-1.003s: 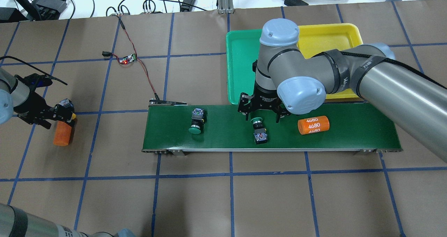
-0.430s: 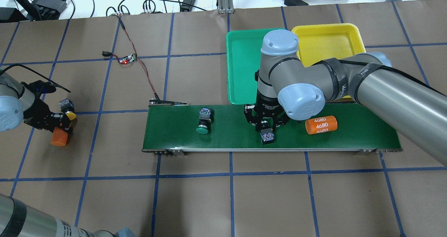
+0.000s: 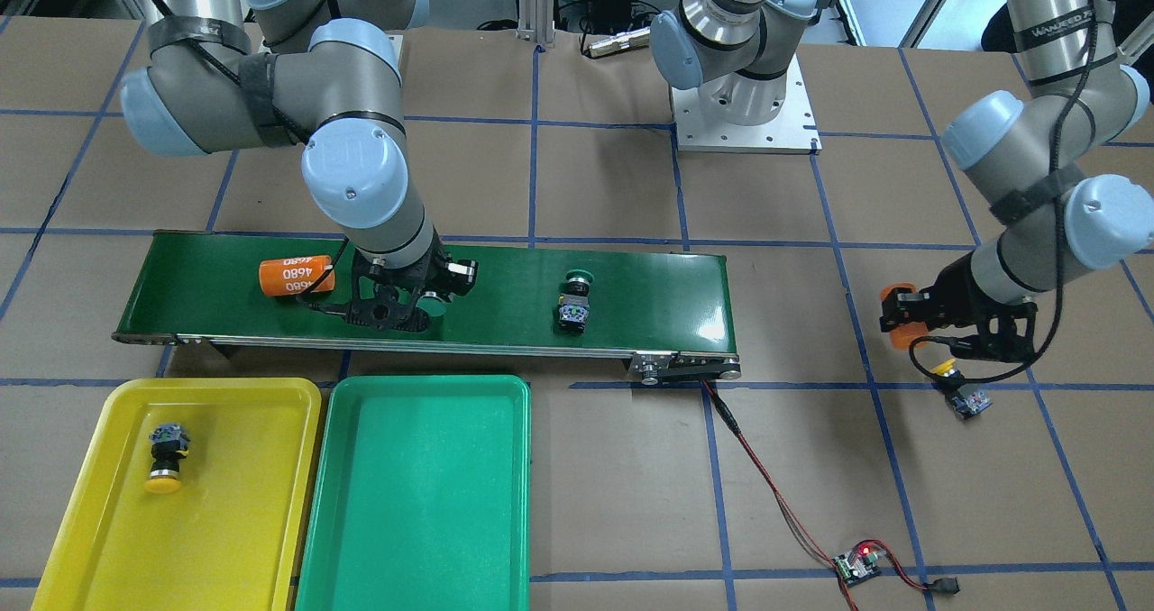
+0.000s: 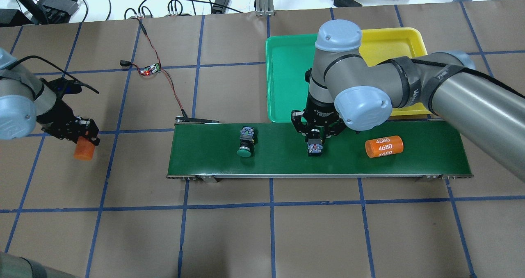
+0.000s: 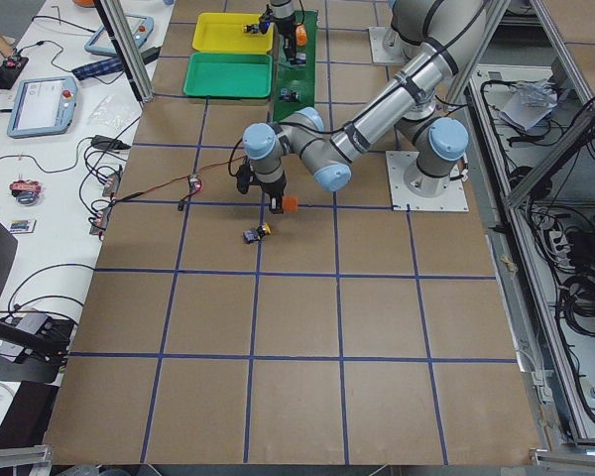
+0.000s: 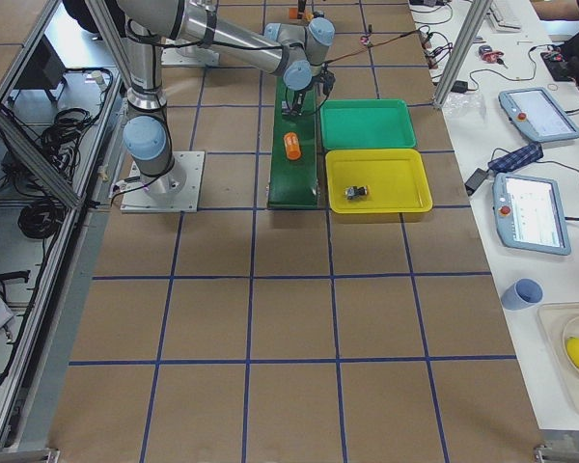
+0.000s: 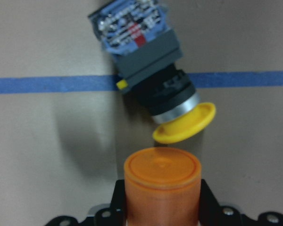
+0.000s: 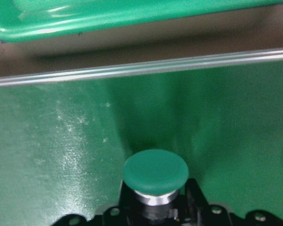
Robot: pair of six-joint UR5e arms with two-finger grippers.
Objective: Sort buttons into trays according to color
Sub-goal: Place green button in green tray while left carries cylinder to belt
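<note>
While my right claw point(image 4: 315, 133) is clamped on a green button point(image 4: 314, 147) at the belt point(image 4: 279, 163) in the overhead view, a second green button point(image 4: 245, 143) lies on the belt to its left and the 4680 cylinder point(image 4: 384, 146) to its right. Past the belt sit the green tray point(image 4: 283, 73) and the yellow tray point(image 4: 389, 40). Well apart, my left claw point(image 4: 86, 140) pinches a plain orange cylinder point(image 4: 82, 153) above the table point(image 4: 246, 237).

The front-facing camera shows a yellow button point(image 3: 165, 460) lying in the yellow tray and a loose yellow button point(image 3: 962, 396) on the table near my left claw.

My left wrist camera has the plain orange cylinder between my fingers, with the loose yellow button on its side across a blue tape line point(image 7: 47, 84).

My right wrist camera sees the green cap between my fingers and the green tray's rim beyond the belt.
</note>
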